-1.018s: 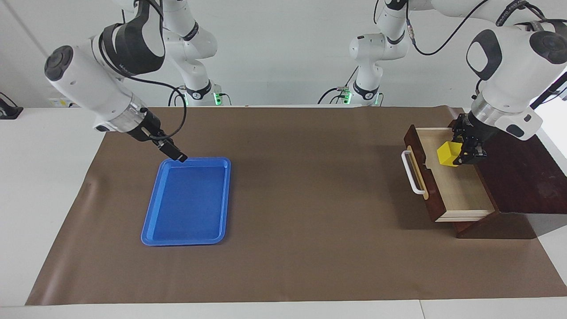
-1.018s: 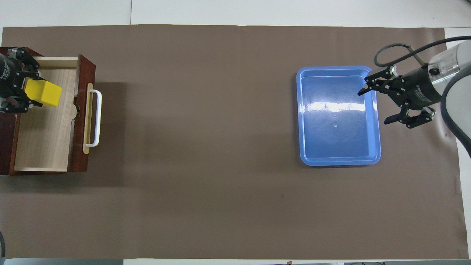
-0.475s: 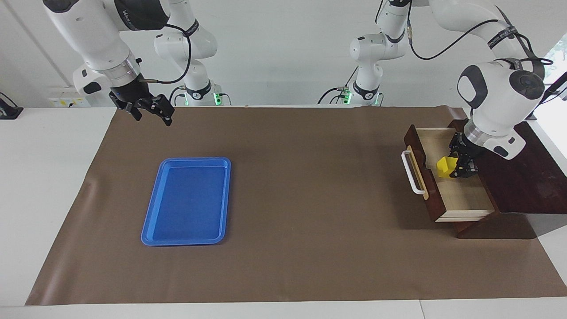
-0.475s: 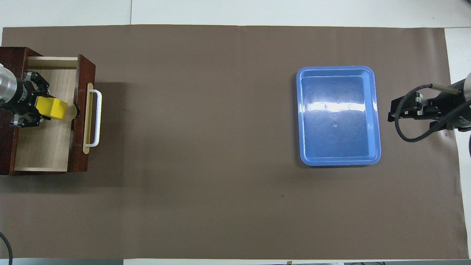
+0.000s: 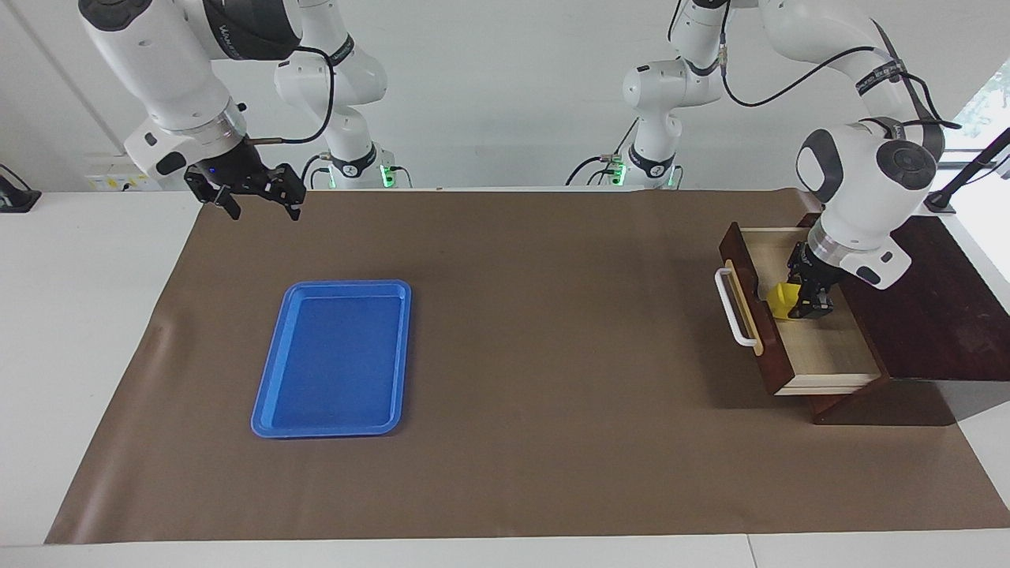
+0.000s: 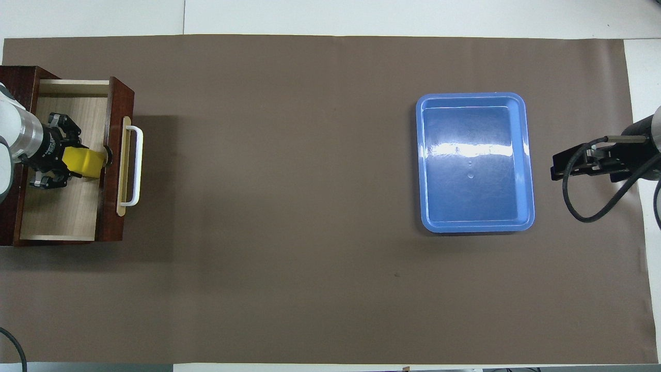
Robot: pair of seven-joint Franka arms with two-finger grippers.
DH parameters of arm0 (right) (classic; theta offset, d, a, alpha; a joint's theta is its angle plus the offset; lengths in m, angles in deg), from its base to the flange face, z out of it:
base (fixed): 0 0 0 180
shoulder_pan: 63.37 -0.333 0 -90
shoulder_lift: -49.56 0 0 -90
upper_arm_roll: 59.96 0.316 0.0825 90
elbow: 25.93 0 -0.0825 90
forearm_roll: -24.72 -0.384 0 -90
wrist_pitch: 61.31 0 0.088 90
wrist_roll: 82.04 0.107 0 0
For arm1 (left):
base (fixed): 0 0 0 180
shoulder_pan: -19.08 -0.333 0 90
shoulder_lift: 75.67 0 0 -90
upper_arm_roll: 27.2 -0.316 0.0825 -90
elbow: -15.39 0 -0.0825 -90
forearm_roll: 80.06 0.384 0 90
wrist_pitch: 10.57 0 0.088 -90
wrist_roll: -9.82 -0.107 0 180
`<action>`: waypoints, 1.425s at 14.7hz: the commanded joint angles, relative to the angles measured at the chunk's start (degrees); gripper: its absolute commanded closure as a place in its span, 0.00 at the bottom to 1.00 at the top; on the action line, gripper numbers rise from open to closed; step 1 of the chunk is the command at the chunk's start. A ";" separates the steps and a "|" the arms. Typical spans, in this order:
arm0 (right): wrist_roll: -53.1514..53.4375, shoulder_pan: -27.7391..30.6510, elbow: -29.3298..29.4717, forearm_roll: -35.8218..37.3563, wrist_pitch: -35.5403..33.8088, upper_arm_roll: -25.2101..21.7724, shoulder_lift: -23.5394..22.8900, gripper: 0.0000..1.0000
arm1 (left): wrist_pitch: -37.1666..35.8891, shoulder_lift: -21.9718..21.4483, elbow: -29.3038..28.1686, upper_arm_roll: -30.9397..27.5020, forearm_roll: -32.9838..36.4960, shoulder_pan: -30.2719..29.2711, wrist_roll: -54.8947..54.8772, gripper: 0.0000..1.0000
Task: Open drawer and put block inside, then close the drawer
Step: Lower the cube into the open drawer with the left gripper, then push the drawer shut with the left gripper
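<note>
The dark wooden drawer (image 5: 828, 347) (image 6: 62, 217) stands pulled out of its box at the left arm's end of the table, its white handle (image 5: 730, 315) facing the middle. My left gripper (image 5: 795, 304) (image 6: 72, 163) reaches down into it, shut on the yellow block (image 5: 781, 300) (image 6: 89, 162). The block sits low inside, close to the drawer's front panel. I cannot tell whether it touches the drawer's floor. My right gripper (image 5: 264, 210) (image 6: 557, 168) hangs open and empty over the mat's edge at the right arm's end.
A flat blue tray (image 5: 331, 285) (image 6: 471, 96) lies on the brown mat (image 5: 552, 355) toward the right arm's end, with nothing in it. The dark box (image 5: 931, 315) that houses the drawer stands at the mat's edge.
My left gripper has lowered the block deeper into the drawer, toward its front panel. My right gripper has lifted off the tray's corner and drawn back toward the robots.
</note>
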 commanded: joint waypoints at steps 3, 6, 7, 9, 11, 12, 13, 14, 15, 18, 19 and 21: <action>-5.83 0.65 -0.96 1.01 1.61 0.23 0.66 0.00 | -1.48 -0.71 1.01 0.09 2.50 0.51 1.03 0.00; -5.83 0.56 -1.13 1.01 0.73 0.23 0.75 0.00 | -8.51 -0.44 9.09 0.61 1.54 0.86 1.03 0.00; -5.83 0.56 -1.13 1.01 0.55 0.23 0.75 0.00 | -9.57 -0.70 9.55 0.88 0.05 2.43 1.46 0.00; -6.10 0.30 -1.05 2.15 0.20 0.23 0.75 0.00 | -8.89 -1.23 8.06 0.79 -0.32 5.95 6.79 0.00; -7.23 0.12 -1.05 2.94 0.20 0.23 0.75 0.00 | -7.83 -1.50 6.92 0.88 -0.32 8.06 12.26 0.00; -7.67 0.12 -1.05 2.94 0.20 0.23 0.75 0.00 | -7.22 -2.45 5.09 0.88 -0.32 9.38 13.23 0.00; -7.68 0.12 -1.05 2.94 0.20 0.23 0.75 0.00 | -6.43 -3.25 2.89 0.88 -0.32 9.74 13.24 0.00; -7.68 0.12 -1.05 2.94 0.11 0.23 0.75 0.00 | -4.85 -3.95 0.78 0.88 -0.32 10.35 13.33 0.00; -7.50 0.12 -1.05 2.86 0.20 0.23 0.75 0.00 | -3.27 -4.48 -1.07 0.88 -0.32 10.44 13.94 0.00; -7.24 0.12 -1.13 2.86 0.11 0.23 0.75 0.00 | -1.32 -4.92 -3.63 0.79 -0.23 10.18 14.30 0.00; -7.24 0.12 -1.22 2.77 0.03 0.23 0.83 0.00 | -1.06 -4.93 -3.89 0.70 -0.14 9.83 13.95 0.00; -7.24 0.21 -1.05 2.77 -0.33 0.23 0.83 0.00 | 0.08 -4.93 -4.33 0.62 0.03 8.34 12.46 0.00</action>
